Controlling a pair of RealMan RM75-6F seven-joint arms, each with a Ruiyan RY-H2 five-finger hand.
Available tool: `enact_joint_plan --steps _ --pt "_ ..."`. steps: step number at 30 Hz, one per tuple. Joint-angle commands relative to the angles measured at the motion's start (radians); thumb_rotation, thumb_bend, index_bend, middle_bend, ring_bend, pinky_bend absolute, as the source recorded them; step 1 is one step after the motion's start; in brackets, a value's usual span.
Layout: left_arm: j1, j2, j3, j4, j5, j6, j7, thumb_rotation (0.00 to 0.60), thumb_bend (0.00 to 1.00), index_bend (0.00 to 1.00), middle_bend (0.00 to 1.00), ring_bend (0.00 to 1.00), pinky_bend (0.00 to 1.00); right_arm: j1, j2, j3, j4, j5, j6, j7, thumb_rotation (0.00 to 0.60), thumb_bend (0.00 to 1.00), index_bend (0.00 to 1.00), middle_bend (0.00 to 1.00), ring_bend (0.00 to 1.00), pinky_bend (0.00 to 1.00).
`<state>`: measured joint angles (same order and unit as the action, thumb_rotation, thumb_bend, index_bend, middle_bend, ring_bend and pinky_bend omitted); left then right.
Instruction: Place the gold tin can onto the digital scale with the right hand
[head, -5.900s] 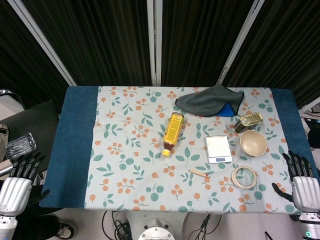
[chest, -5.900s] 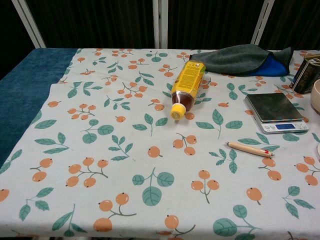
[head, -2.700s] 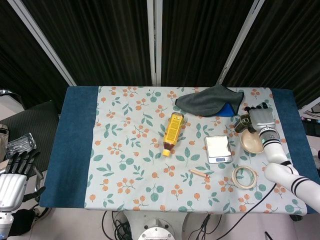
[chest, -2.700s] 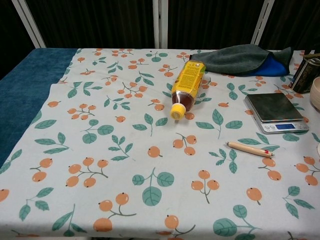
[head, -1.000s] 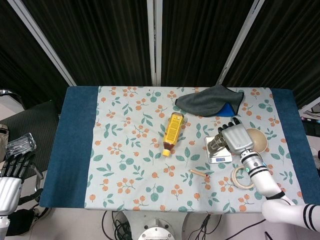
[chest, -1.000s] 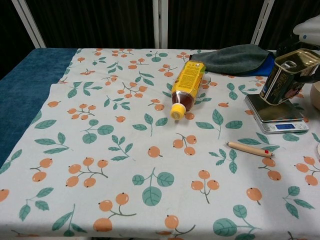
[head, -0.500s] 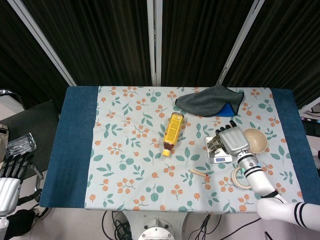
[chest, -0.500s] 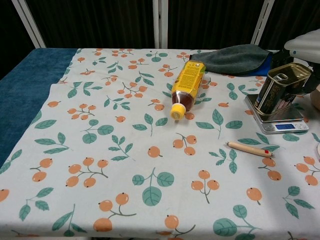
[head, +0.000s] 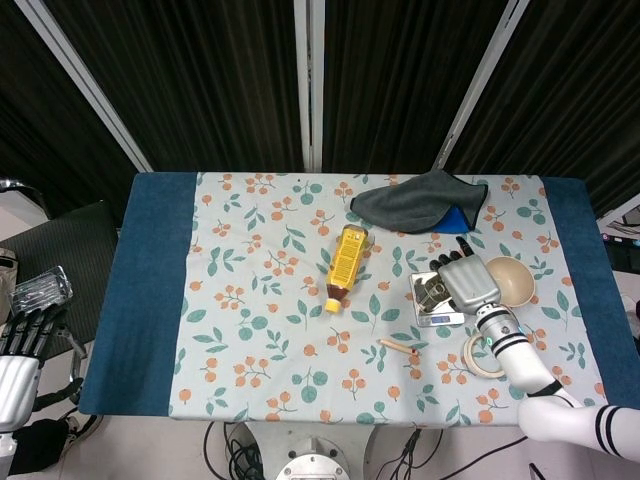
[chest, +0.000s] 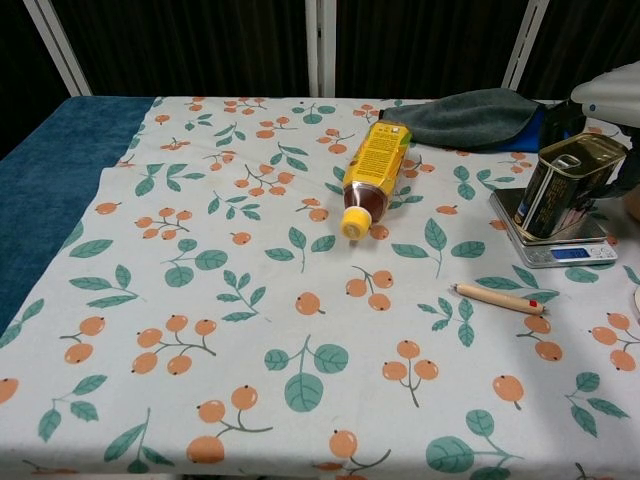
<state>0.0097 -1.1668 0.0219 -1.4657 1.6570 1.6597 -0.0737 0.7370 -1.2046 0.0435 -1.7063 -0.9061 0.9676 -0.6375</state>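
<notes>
The gold tin can (chest: 568, 188) stands on the digital scale (chest: 553, 230), held by the right hand (head: 466, 283) with fingers wrapped around it. Seat it flat and centred before the fingers spread. The bowl (head: 510, 280) sits just beside; withdraw clear of it. The left hand (head: 20, 350) idles off the desk (chest: 250, 260), fingers extended.

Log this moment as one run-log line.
phase: placing | right hand: holds gold tin can | can: on digital scale, tilted | left hand: idle off table, holds nothing | release: not yet
</notes>
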Motion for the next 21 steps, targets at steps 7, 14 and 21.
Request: enact_joint_plan --steps 7,14,21 --pt "0.000 0.003 -0.002 -0.005 0.004 0.004 0.004 0.600 0.09 0.02 0.00 0.00 0.00 -0.074 0.077 0.008 -0.078 -0.149 0.123 0.104 0.600 0.07 0.00 0.00 0.00 0.00" --pt "0.000 0.007 -0.002 -0.018 0.007 0.007 0.012 0.600 0.09 0.02 0.00 0.00 0.00 -0.292 0.186 -0.065 -0.120 -0.408 0.423 0.259 0.600 0.06 0.00 0.00 0.00 0.00" --pt "-0.005 0.023 -0.009 -0.040 0.007 0.006 0.026 0.600 0.09 0.02 0.00 0.00 0.00 -0.524 0.104 -0.141 0.090 -0.480 0.620 0.487 0.600 0.04 0.00 0.00 0.00 0.00"
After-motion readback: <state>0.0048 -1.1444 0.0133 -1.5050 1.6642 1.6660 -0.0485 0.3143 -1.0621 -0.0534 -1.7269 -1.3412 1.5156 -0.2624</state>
